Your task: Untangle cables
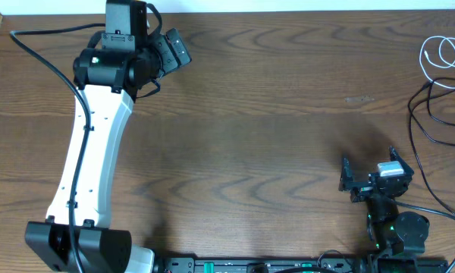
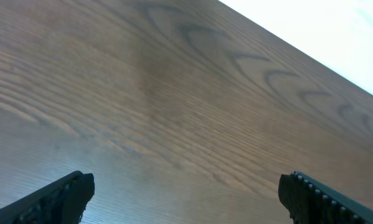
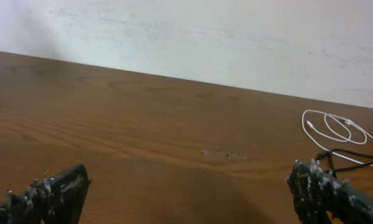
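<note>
The white cable (image 1: pixel 444 52) lies in a small coil at the table's far right corner. It also shows in the right wrist view (image 3: pixel 333 127). The black cable (image 1: pixel 427 114) loops just in front of it, touching it near the right edge; I cannot tell if they are knotted. Part of the black cable shows in the right wrist view (image 3: pixel 350 155). My left gripper (image 1: pixel 169 47) is open and empty over the far left of the table, and its wrist view (image 2: pixel 186 194) shows bare wood and a pale patch beyond the table's edge. My right gripper (image 1: pixel 368 170) is open and empty (image 3: pixel 186 194), just left of the black cable.
The left arm (image 1: pixel 91 144) stretches from its base at the front left to the far edge. The right arm's base (image 1: pixel 398 231) sits at the front right, with a thicker black wire (image 1: pixel 440 212) running off to the right. A pale wall (image 3: pixel 186 37) stands behind the table.
</note>
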